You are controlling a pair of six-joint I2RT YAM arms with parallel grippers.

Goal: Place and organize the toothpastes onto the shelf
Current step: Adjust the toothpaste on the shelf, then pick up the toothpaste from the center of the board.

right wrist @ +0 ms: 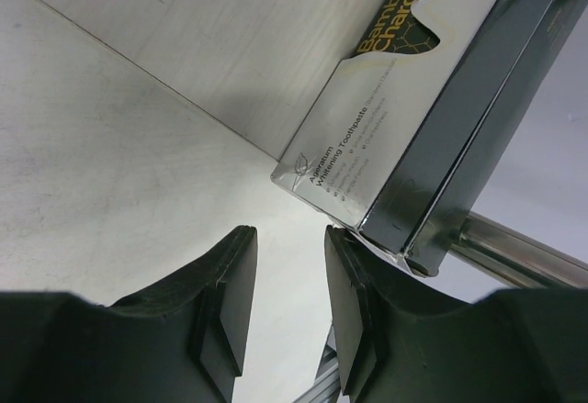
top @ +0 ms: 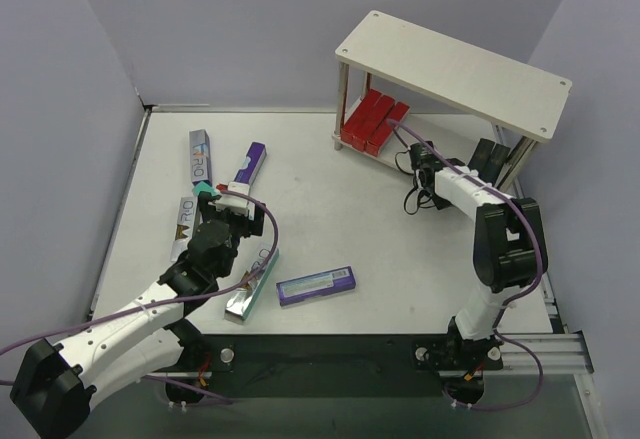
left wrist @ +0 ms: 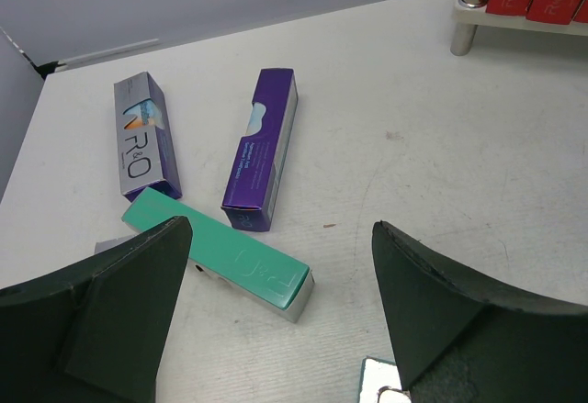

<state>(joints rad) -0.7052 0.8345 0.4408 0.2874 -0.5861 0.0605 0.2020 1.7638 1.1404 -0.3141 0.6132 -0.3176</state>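
pick step: we found left gripper spread wide over teal carton, next needing descent and closure; right gripper nearly closed, empty, beside bamboo charcoal carton

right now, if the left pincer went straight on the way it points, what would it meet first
Probably the teal rectangular cardboard carton lying ahead of the open left pincer; depth is unclear, so it might reach bare table first.

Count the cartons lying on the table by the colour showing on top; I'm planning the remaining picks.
Silver-topped cartons: 3
Purple cartons: 2
Teal carton: 1
Total: 6
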